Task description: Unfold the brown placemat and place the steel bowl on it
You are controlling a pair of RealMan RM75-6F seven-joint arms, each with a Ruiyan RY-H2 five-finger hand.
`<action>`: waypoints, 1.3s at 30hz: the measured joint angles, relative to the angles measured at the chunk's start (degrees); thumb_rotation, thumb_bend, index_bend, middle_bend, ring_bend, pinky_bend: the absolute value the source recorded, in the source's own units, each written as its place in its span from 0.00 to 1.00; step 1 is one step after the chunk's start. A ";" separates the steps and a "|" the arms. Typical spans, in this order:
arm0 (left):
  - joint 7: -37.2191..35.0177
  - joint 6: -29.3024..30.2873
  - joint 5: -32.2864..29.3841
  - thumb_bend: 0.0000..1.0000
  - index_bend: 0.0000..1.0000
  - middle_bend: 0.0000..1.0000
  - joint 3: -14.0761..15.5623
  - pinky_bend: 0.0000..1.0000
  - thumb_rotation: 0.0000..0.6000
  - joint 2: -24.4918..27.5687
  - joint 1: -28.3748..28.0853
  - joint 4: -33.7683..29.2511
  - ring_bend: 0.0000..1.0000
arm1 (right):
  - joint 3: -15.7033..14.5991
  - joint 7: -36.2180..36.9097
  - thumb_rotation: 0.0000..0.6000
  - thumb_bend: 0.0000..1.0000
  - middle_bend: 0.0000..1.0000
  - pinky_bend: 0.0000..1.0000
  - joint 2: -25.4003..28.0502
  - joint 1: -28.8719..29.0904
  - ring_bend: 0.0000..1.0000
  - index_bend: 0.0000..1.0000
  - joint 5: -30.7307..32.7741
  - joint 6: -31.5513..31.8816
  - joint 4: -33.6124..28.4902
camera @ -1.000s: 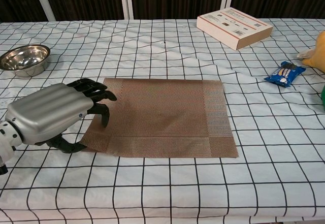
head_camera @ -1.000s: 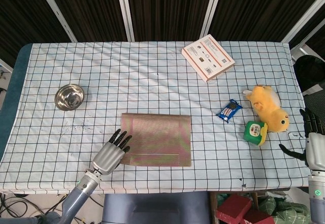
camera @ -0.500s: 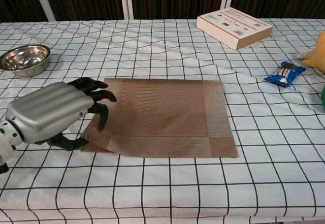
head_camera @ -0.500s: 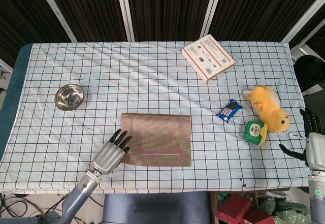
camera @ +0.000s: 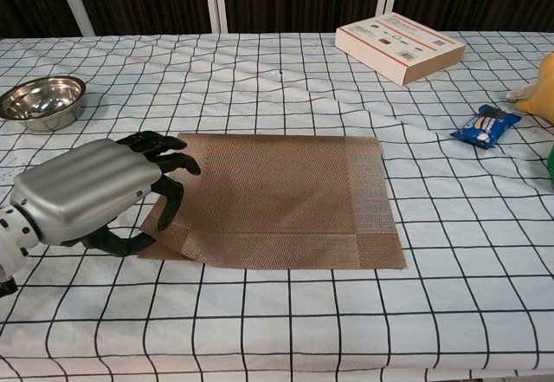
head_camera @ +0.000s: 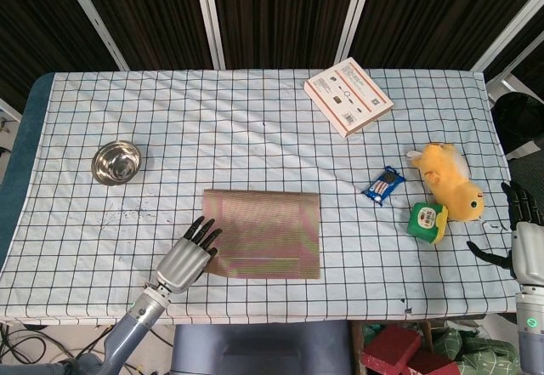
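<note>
The brown placemat [head_camera: 263,232] [camera: 277,196] lies folded on the checked cloth near the table's front edge. My left hand [head_camera: 185,258] [camera: 86,191] is at its near-left corner, fingers curled over the top layer and the thumb tucked beneath, so the mat's left edge is pinched and raised a little. The steel bowl [head_camera: 116,161] [camera: 43,100] stands upright and empty at the far left, well apart from the mat. My right hand [head_camera: 525,243] hangs at the table's right edge, fingers spread, holding nothing.
A white and red box [head_camera: 348,96] [camera: 400,47] lies at the back right. A blue snack packet [head_camera: 383,184] [camera: 486,125], a yellow plush toy [head_camera: 449,188] and a green can [head_camera: 427,220] sit to the right of the mat.
My left hand's fingers have curled tighter onto the mat's left edge, and the near-left corner has lifted slightly off the cloth. The right hand has not moved.
</note>
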 measured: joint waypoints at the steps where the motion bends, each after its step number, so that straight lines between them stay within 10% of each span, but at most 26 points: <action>1: -0.02 0.02 0.01 0.40 0.59 0.17 -0.03 0.07 1.00 0.04 0.00 -0.05 0.01 | -0.01 0.00 1.00 0.02 0.00 0.16 0.01 0.00 0.00 0.00 0.00 -0.01 0.00; 28: -1.44 2.82 3.62 0.44 0.60 0.19 1.04 0.08 1.00 6.94 1.01 -11.18 0.01 | 0.13 0.25 1.00 0.02 0.00 0.16 0.15 -0.07 0.00 0.00 0.21 0.06 -0.26; 39: 0.62 1.40 1.46 0.44 0.60 0.19 -3.73 0.08 1.00 7.80 -1.14 -15.89 0.01 | 0.33 0.45 1.00 0.02 0.00 0.16 0.21 0.08 0.00 0.00 0.74 -0.44 0.01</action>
